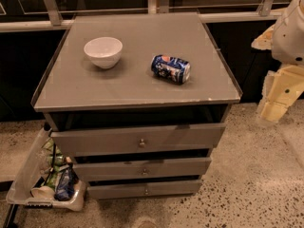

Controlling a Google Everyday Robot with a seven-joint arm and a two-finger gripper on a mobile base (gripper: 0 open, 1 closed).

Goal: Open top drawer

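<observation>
Camera view shows top drawer (104, 140) closed, bowl (103, 51) on cabinet (142, 87), gripper (275, 103) far right, grip unreadable.

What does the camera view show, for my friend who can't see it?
A grey cabinet has three drawers, the top drawer largest, with a white bowl and a tipped blue can on top. The gripper hangs at the right, beside the cabinet, touching nothing.

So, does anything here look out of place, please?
The soda can lies on its side on the cabinet top, right of the upright bowl. The gripper hangs off to the right, away from the top drawer.
</observation>
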